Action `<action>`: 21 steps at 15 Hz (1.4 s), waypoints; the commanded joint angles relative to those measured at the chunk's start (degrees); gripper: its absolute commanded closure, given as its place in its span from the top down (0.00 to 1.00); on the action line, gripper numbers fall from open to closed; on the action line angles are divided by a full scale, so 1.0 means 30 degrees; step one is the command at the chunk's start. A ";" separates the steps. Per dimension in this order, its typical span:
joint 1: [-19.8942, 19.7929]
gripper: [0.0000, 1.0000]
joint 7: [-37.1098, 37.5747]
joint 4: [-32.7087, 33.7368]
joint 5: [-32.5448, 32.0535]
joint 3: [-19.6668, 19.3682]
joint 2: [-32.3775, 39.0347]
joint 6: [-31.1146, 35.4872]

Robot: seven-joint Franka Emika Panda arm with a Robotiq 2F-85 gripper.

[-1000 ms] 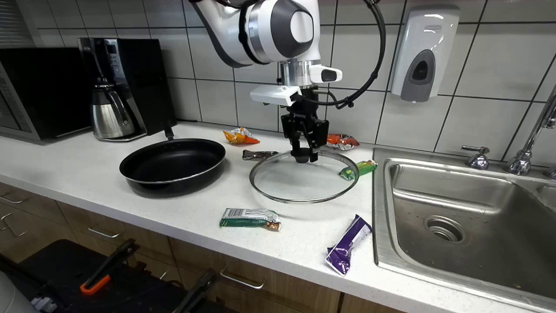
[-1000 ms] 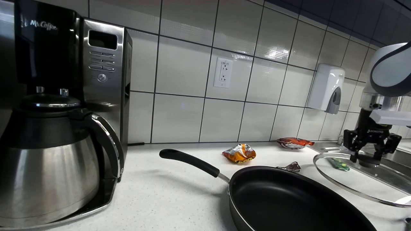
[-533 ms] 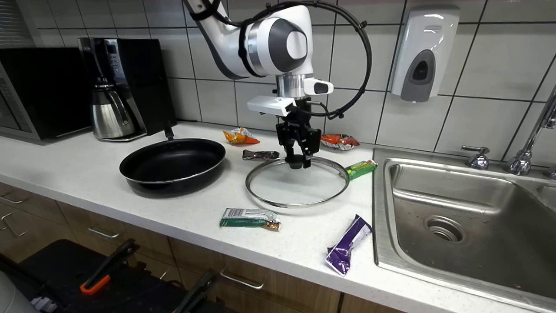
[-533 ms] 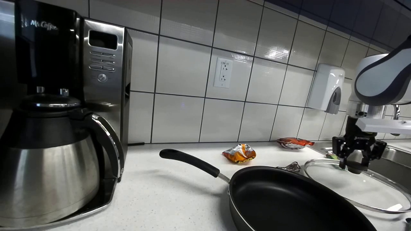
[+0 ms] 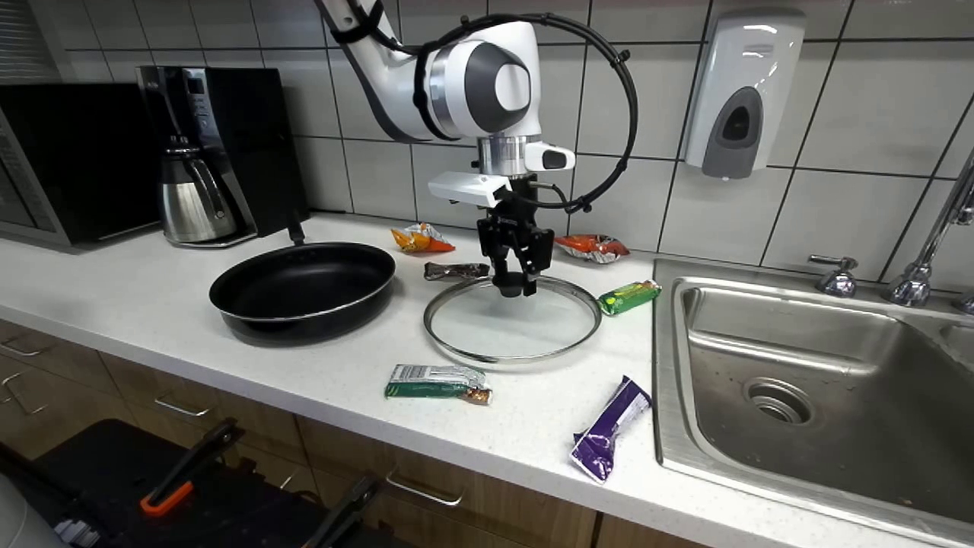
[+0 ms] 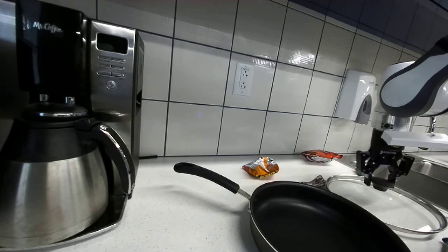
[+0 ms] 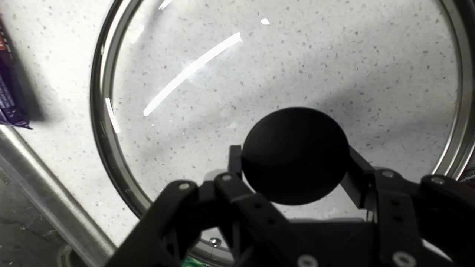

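My gripper (image 5: 513, 280) is shut on the round black knob (image 7: 295, 155) of a clear glass lid with a metal rim. One finger presses each side of the knob in the wrist view. The lid (image 5: 512, 331) is level and very low over the white counter. It also shows in an exterior view (image 6: 381, 206). I cannot tell whether its rim touches the counter. A black frying pan (image 5: 304, 293) stands left of the lid, open and empty. A green wrapper (image 5: 630, 297) lies just beside the lid's rim, and a brown wrapper (image 5: 456, 271) lies behind it.
A green and silver wrapper (image 5: 437, 383) and a purple wrapper (image 5: 611, 430) lie in front of the lid. Orange (image 5: 422, 239) and red (image 5: 593, 247) bags lie near the wall. A steel sink (image 5: 670, 426) is to the right. A coffee maker (image 5: 251, 152) stands behind the pan.
My gripper, holding the lid, has moved left and down toward the counter. The green wrapper, earlier seen partly through the glass, now shows outside the rim.
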 commanded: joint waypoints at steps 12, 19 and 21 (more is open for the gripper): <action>0.0477 1.00 -0.0249 -0.0385 -0.0391 -0.0278 -0.0909 -0.0303; 0.0899 1.00 -0.0363 -0.1505 -0.0412 0.0114 -0.3394 -0.0478; 0.1226 1.00 0.0199 -0.1928 -0.0764 0.0152 -0.4405 -0.0396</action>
